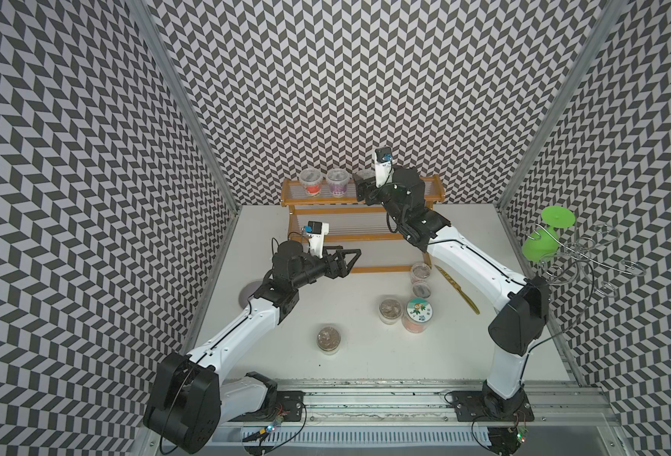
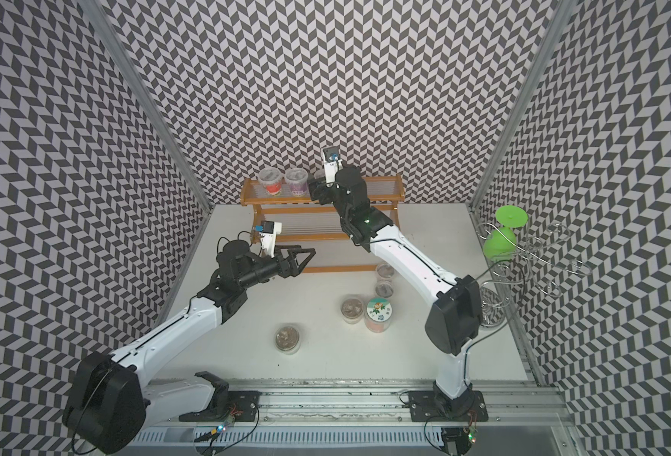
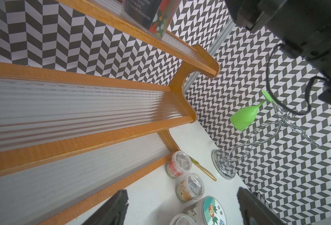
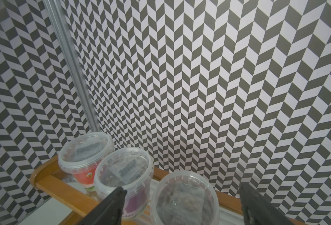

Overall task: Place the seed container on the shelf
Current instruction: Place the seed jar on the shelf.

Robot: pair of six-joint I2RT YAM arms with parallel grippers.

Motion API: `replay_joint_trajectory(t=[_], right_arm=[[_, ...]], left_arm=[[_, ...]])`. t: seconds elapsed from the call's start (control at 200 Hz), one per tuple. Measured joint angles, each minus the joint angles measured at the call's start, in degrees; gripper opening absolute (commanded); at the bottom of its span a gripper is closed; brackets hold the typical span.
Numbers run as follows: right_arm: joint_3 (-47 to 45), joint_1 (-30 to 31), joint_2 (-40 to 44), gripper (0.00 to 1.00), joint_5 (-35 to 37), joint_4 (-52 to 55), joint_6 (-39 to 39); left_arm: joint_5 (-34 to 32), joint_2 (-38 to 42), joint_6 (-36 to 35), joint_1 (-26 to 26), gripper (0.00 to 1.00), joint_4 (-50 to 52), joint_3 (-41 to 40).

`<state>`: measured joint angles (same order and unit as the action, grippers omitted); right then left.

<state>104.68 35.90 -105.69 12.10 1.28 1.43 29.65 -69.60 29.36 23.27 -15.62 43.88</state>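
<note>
The shelf (image 1: 326,236) (image 2: 286,237) stands against the back wall, with an orange-brown frame and ribbed pale tiers. On its top tier are a red seed container (image 1: 311,182), a purple one (image 1: 336,182) and a clear-lidded one (image 4: 184,200) beside them. My right gripper (image 4: 182,188) (image 1: 361,188) is open around that third container, and both fingers stand clear of its sides. The gripper partly hides the container in both top views. My left gripper (image 1: 347,260) (image 3: 182,191) hangs open and empty over the table, in front of the lowest tier.
Several small seed cups (image 1: 420,272) (image 1: 390,310) (image 1: 328,339) and a bigger tub with a picture lid (image 1: 418,314) sit on the white table. A gold stick (image 1: 458,290) lies by the right arm. A silver wire stand (image 1: 586,252) with a green goblet (image 1: 539,244) is at the right wall.
</note>
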Motion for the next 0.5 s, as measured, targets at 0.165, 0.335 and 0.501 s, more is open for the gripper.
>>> replay_joint_trajectory(t=[0.165, 0.335, 0.501], right_arm=[[-2.93, -3.89, 3.06, 0.83, -8.76, 3.67, -4.94], [-4.28, -6.32, 3.48, 0.83, -15.41, 6.69, -6.23], [-5.14, -6.43, 3.45, 0.78, -18.05, 7.87, -6.19]], left_arm=[[0.2, -0.28, -0.17, 0.0, 0.91, 0.15, 0.57], [0.33, -0.28, -0.33, 0.0, 0.91, 0.28, 0.96], [0.39, -0.28, -0.42, 0.0, 0.91, 0.39, 0.96]])
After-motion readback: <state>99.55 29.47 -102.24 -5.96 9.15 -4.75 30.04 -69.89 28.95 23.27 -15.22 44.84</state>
